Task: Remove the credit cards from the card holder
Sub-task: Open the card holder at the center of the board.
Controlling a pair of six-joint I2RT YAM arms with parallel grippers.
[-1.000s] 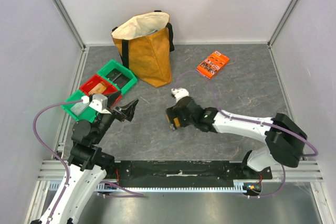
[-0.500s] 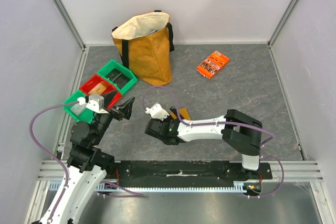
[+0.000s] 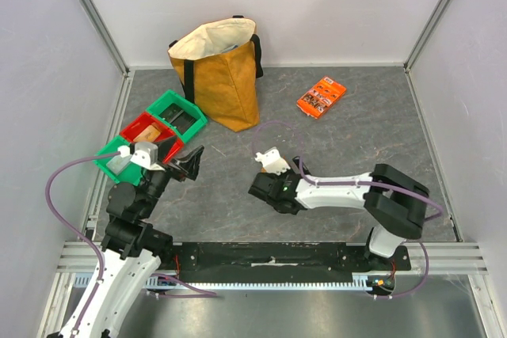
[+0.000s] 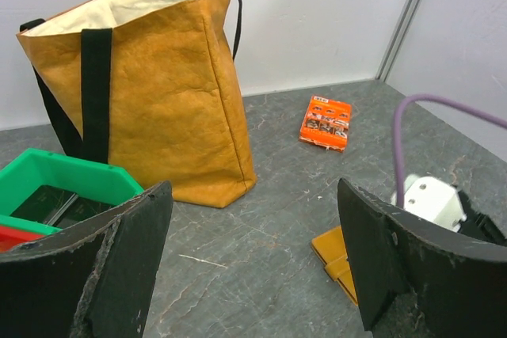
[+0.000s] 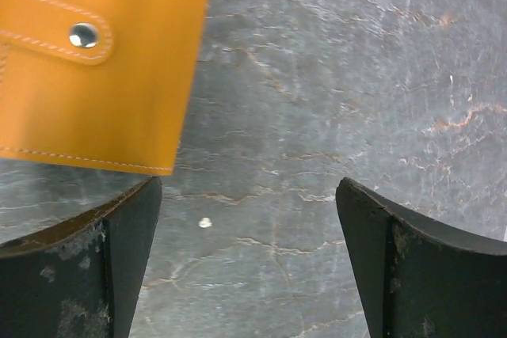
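The card holder [image 5: 87, 61] is a tan-brown wallet lying shut on the grey tabletop, its strap snapped down. It lies just ahead and left of my right gripper [image 5: 247, 187], which hovers over bare table, open and empty. The left wrist view shows the card holder [image 4: 333, 255] beside the right arm's white camera block. From above, the right wrist hides the holder; my right gripper [image 3: 265, 189] sits mid-table. My left gripper [image 3: 188, 165] is raised at the left, open and empty, its fingers [image 4: 127, 251] spread wide. The credit cards are hidden.
A mustard tote bag [image 3: 222, 77] stands at the back. An orange printed packet [image 3: 321, 96] lies at the back right. Green and red bins [image 3: 158, 128] sit at the left, close behind my left gripper. Side walls enclose the table.
My right arm swung left across the table, then back right to the middle, still open. The card holder, uncovered half a second ago, is under the wrist again. The left arm barely moved.
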